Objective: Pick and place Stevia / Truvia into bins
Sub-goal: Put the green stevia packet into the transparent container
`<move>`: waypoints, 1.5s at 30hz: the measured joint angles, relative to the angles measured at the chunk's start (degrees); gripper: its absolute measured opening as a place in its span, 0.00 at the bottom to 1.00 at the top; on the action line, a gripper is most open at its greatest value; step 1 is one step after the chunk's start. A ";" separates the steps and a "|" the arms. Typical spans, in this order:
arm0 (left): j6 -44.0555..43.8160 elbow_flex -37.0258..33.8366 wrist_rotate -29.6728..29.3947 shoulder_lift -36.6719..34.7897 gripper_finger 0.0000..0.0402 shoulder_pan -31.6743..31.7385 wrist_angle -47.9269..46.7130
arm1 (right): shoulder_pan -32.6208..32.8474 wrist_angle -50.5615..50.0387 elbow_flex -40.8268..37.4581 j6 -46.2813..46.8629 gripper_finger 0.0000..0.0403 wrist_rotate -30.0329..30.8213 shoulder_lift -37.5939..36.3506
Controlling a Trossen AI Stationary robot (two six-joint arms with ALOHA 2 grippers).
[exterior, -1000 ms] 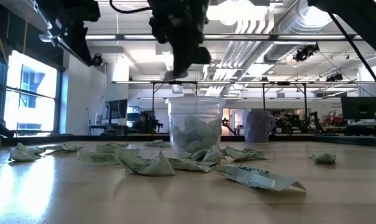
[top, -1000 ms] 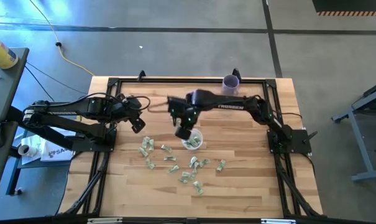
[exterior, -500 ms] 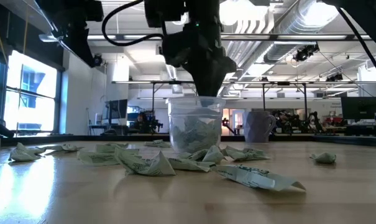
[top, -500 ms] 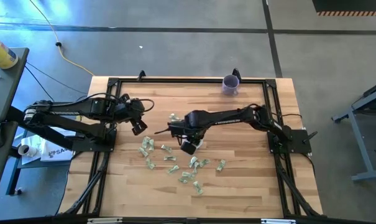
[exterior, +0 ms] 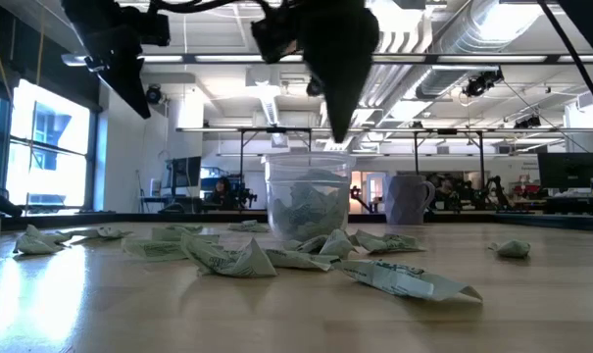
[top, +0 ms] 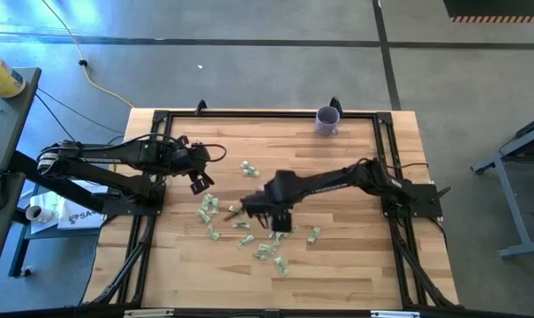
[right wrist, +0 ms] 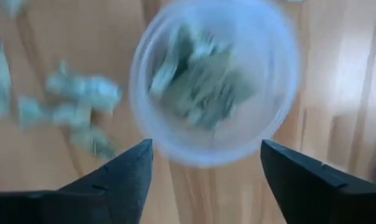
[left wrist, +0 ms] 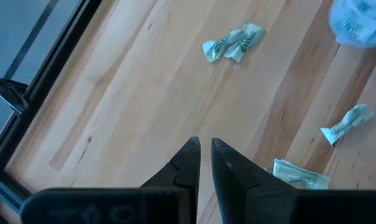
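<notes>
The bin, a clear plastic cup (exterior: pixel 308 201) partly filled with Stevia packets (right wrist: pixel 203 81), stands on the table. My right gripper (right wrist: pixel 206 146) hangs open straight above it, one finger on either side of the rim, holding nothing. In the high view that gripper (top: pixel 280 221) hides the cup. Several crumpled green-and-white packets (top: pixel 206 208) lie flat on the wood around the cup and toward the near edge (exterior: pixel 227 260). My left gripper (top: pixel 200 184) hovers at the table's left, above bare wood, its fingers (left wrist: pixel 189 163) shut with nothing between them.
A purple cup (top: pixel 327 119) stands at the far edge, clear of both arms. A black frame rail (top: pixel 152 159) runs round the table. Loose packets (left wrist: pixel 232 45) lie ahead of the left gripper. Bare wood (top: pixel 355 265) lies at the near right.
My right gripper has moved toward the near edge over the cup and opened. The packet it held above the rim a second ago no longer shows at its fingers. My left gripper has stayed about where it was.
</notes>
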 joint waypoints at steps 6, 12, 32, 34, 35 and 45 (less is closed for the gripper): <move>0.00 0.00 0.00 0.02 0.18 0.00 1.58 | 5.67 -0.43 -6.96 -0.40 0.69 -6.59 -0.64; 0.00 0.00 0.00 0.02 0.18 0.00 1.58 | 11.87 6.70 -20.25 7.64 0.65 -13.43 -6.35; -6.89 0.00 3.32 0.02 0.18 -0.02 1.61 | 10.42 34.10 -51.41 -4.00 0.65 -14.09 -18.48; -7.81 0.02 3.32 0.02 0.18 -0.02 1.61 | 9.44 37.07 -53.70 -4.95 0.65 -16.00 -19.82; -8.05 0.02 3.32 0.02 0.18 -0.02 1.61 | 9.00 38.67 -54.63 -5.20 0.65 -16.69 -20.30; -11.22 0.02 3.23 0.02 0.18 -0.02 1.61 | 8.44 44.66 -56.41 -7.92 0.52 -18.19 -20.64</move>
